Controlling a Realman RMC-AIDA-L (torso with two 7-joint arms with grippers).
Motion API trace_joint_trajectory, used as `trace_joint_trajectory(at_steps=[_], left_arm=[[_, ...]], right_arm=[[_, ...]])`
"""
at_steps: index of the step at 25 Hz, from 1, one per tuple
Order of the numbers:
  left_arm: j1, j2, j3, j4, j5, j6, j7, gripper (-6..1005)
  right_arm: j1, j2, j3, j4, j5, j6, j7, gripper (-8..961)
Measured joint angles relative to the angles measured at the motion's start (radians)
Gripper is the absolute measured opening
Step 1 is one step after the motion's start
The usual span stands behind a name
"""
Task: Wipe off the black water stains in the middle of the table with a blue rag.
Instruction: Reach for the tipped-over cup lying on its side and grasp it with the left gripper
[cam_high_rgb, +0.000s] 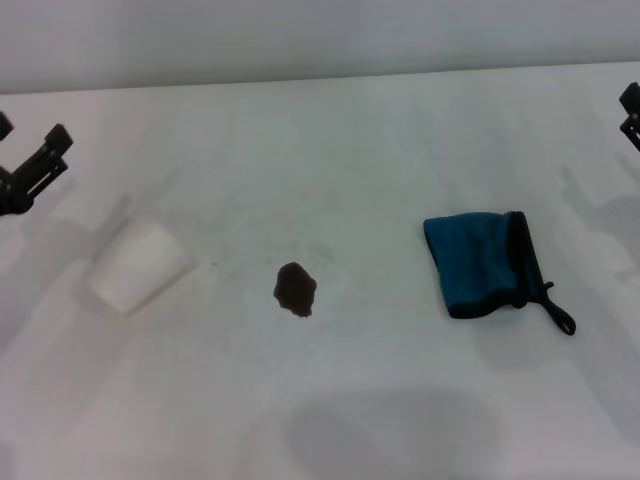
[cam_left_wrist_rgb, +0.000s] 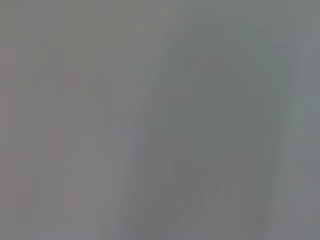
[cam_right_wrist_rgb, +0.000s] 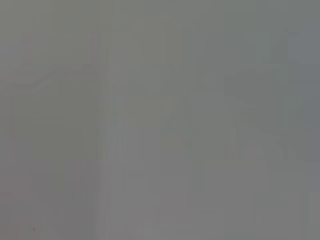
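Stain: the black water stains show as one small dark brown-black blotch with a ragged outline, lying near the middle of the table, a little toward the robot's left of centre.
Rag: the blue rag lies flat and folded on the robot's right side of the blotch, well apart from it — teal cloth with black edging along its right side and near edge.
Loop cord: a short black cord trails from the rag's near right corner and ends in a small loop on the tabletop.
Cup: a white paper cup lies tipped on its side to the left of the blotch, with a clear strip of tabletop between them.
Left gripper: the left gripper sits at the far left edge of the head view, raised over the table beyond the cup and touching nothing; two dark fingers are visible with a gap between them, and nothing is held there.
Right gripper: the right gripper only just enters at the far right edge, beyond the rag and well apart from it — too little of it is visible to tell whether its fingers are spread or closed.
Wrist views: both show only a plain grey blur, with no object to make out.
Contact: neither gripper touches the rag, the blotch or the cup.
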Motion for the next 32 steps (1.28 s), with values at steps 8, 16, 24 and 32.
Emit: trace_joint_trajectory(at_steps=[8,16,24,32], left_arm=[[-0.127,-0.003,0.135,-0.363,0.095,0.105,-0.429,840],[-0.254,0.044,0.137,-0.677,0.33,0.248,-0.79,834],[-0.396,0.124,0.139,-0.665,0.772,0.303,-0.848,842],[-0.517,0.127,0.14,-0.613,1.035,0.3,-0.843,844]], right_arm=[[0.007,0.0,-0.001,0.002,0.0,-0.01,0.016,869],[0.028,0.005,0.009,0.017,0.007,-0.028,0.017,868],[0.036,0.008,0.011,0.026,0.008,-0.039,0.025,868],[0.032,0.008,0.011,0.042,0.008,-0.038,0.05,869]])
